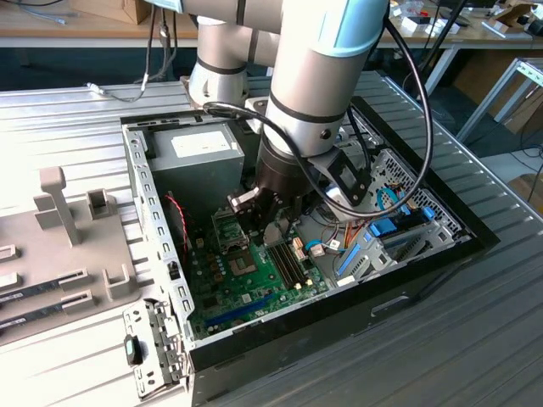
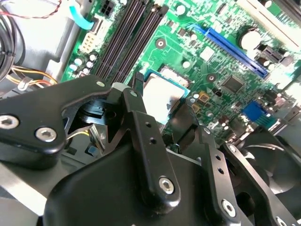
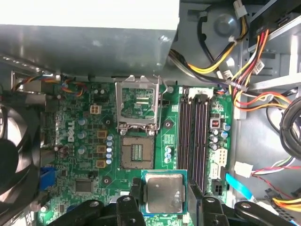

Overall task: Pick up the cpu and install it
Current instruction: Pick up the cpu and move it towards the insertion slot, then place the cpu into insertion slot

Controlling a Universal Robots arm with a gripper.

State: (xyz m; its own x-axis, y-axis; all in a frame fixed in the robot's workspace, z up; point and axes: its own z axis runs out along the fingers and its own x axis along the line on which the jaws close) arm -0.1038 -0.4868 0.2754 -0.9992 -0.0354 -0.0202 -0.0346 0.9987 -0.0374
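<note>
Claw [image 3: 163, 193] clamped on the cpu [image 3: 163, 192], held just above the green board [image 3: 89, 155], near the open socket [image 3: 137, 153] w/ its lid up.

A grey ribbed desk [image 1: 76, 114] carried an open computer case [image 1: 399, 301] at its centre, with a pale fixture tray [image 1: 51, 280] at nine o'clock.

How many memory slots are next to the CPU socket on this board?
4 memory slots, side by side as dark parallel strips between the open socket and the loose cables; the held cpu and gripper hide their near ends.
</note>
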